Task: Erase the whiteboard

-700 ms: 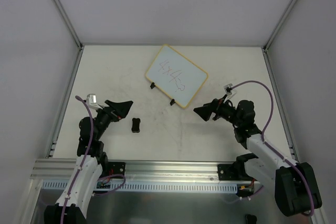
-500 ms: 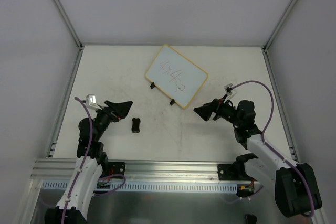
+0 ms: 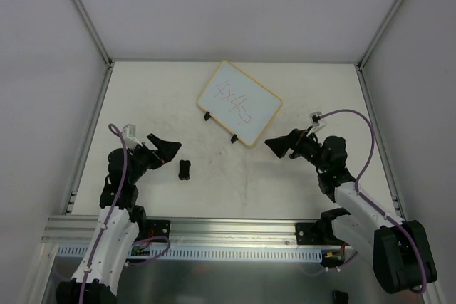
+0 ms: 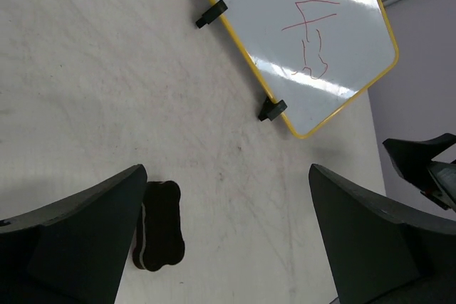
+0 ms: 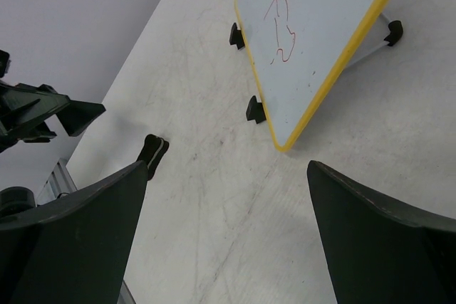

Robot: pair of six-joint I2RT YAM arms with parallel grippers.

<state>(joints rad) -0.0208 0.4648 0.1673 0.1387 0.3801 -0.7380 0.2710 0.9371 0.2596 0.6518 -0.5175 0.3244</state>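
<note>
Pale scuffed table (image 3: 285, 190) under white walls; the whiteboard (image 3: 239, 103) sits toward the far side, red writing across it, nothing wiped yet; the black eraser (image 3: 184, 169) lies well apart from it, near my left gripper (image 3: 167, 151); both that and my right gripper (image 3: 278, 146) gape wide, holding nothing; next, I judge, the left one must straddle and pinch the eraser; no bin or tray shows.

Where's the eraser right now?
Top view: the eraser lies on the table, left of centre, just right of the left tool, below-left of the whiteboard.
</note>
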